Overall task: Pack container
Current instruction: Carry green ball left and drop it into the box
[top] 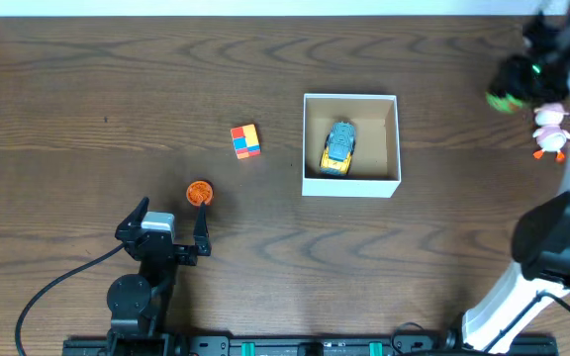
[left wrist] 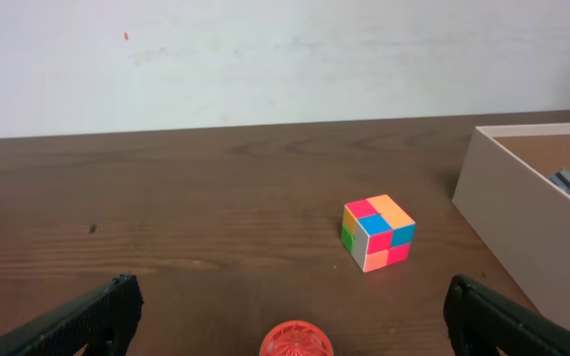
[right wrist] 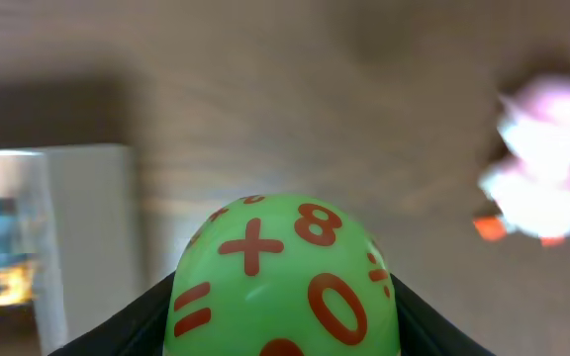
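White-walled container (top: 351, 186) holds blue-yellow toy car (top: 338, 148).

Blurry pink toy (right wrist: 540, 163), blurry container (right wrist: 87, 237)

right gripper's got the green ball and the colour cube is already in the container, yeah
No. The right gripper does hold the green ball, but the container holds a toy car; the colour cube lies on the table to its left, per the overhead view.
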Robot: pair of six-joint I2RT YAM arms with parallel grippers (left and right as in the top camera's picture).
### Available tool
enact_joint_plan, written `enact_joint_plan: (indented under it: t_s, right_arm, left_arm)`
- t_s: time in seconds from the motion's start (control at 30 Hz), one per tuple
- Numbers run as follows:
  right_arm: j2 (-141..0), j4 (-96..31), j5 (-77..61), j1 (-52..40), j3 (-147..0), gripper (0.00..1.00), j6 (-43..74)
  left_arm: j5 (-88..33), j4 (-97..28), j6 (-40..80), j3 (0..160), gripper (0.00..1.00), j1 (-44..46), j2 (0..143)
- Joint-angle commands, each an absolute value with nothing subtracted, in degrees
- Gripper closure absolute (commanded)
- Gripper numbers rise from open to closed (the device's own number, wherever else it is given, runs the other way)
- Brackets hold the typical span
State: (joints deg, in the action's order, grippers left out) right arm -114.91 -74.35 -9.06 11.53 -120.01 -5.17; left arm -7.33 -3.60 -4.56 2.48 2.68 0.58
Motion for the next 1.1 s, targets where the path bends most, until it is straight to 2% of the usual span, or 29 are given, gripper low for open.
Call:
enact_joint_plan:
  t_s: [0.0, 0.3, 0.53, 1.07]
  right_arm:
    - [-114.6, -75.2, -11.4, 4.4, -124.9, 0.43, -5.0]
    - [-114.8, -70.5, -6.0, -13.7, -124.6, 0.42, -5.4]
    - [-115.5, -65.3, -2.3, -23.2, -123.3, 0.41, -3.1]
    - [-129.0, -64.7, -2.2, -26.0, -123.2, 0.37, 0.2]
  left_arm:
    - [-8.0, -4.4, -5.1, 0.7, 0.02, 2.4, 0.2]
    - [-8.0, -4.4, -5.1, 0.7, 0.02, 2.4, 0.2]
    - [-8.0, -4.4, -5.1, 0.8, 0.02, 2.4, 0.2]
    - [-8.0, -4.4, -5.1, 0.7, 0.02, 2.4, 0.2]
